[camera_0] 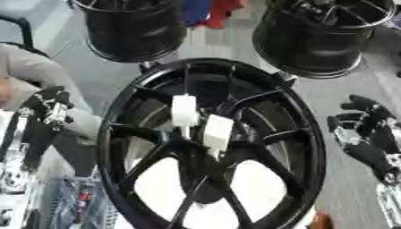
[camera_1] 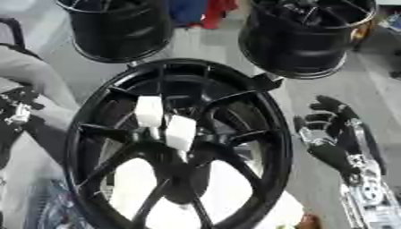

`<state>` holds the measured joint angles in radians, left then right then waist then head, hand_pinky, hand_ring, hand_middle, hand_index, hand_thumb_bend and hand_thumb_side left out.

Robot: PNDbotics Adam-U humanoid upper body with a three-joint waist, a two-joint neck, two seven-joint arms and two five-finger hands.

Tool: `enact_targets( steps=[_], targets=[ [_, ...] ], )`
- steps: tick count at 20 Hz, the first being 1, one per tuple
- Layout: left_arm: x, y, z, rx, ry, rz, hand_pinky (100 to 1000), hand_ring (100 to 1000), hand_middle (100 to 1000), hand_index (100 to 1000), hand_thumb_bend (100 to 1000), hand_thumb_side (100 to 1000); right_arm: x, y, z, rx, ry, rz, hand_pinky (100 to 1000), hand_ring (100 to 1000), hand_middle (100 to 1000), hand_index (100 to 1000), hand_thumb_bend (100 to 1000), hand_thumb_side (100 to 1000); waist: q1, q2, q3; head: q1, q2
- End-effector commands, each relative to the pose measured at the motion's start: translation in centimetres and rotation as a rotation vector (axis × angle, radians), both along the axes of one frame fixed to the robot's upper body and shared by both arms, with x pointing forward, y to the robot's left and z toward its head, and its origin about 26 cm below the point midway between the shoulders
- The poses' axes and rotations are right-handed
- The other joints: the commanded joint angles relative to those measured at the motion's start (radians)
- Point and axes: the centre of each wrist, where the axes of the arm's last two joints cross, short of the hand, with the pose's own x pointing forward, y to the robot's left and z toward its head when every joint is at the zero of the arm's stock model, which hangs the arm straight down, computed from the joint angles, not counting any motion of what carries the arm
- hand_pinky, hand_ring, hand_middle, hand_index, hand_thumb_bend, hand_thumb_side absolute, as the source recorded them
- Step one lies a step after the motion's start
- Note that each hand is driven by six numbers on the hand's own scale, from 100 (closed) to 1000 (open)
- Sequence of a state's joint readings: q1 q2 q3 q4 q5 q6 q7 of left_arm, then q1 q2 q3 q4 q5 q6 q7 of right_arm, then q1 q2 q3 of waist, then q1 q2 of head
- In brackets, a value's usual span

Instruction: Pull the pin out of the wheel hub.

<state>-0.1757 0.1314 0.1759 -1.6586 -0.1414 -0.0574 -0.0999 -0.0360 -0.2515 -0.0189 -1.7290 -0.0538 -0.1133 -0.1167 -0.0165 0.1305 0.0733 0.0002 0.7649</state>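
A large black spoked wheel hub [camera_0: 211, 147] is seen standing at the centre, between the two robot hands. Two white block-shaped pins [camera_0: 185, 110] [camera_0: 217, 131] are seated side by side near the hub's middle, well to the left of the right hand [camera_1: 329, 127] and to the right of the left hand [camera_0: 49, 105]. The right hand is held apart from the rim, fingers relaxed and grasping nothing. The left hand is not clenched. Two more black wheels [camera_0: 133, 29] [camera_1: 301, 33] are set beyond the hands.
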Motion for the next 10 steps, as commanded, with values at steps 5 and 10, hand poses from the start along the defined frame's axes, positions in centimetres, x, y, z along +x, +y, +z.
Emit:
enact_targets(
  steps=[5, 10],
  targets=[
    [0.3, 1.1, 2.4, 0.061, -0.070, -0.008, 522, 656, 673, 780, 196, 535, 0.2, -0.3, 0.9, -0.016, -0.029, -0.001, 614, 640, 677, 802, 373, 100, 0.002, -0.011, -0.004, 0.001, 0.005],
    [0.9, 2.7, 6.6, 0.191, -0.174, -0.062, 529, 660, 678, 786, 197, 521, 0.3, -0.3, 0.9, -0.020, -0.027, 0.004, 614, 640, 677, 802, 375, 100, 0.004, -0.012, -0.012, 0.004, 0.005]
  ],
)
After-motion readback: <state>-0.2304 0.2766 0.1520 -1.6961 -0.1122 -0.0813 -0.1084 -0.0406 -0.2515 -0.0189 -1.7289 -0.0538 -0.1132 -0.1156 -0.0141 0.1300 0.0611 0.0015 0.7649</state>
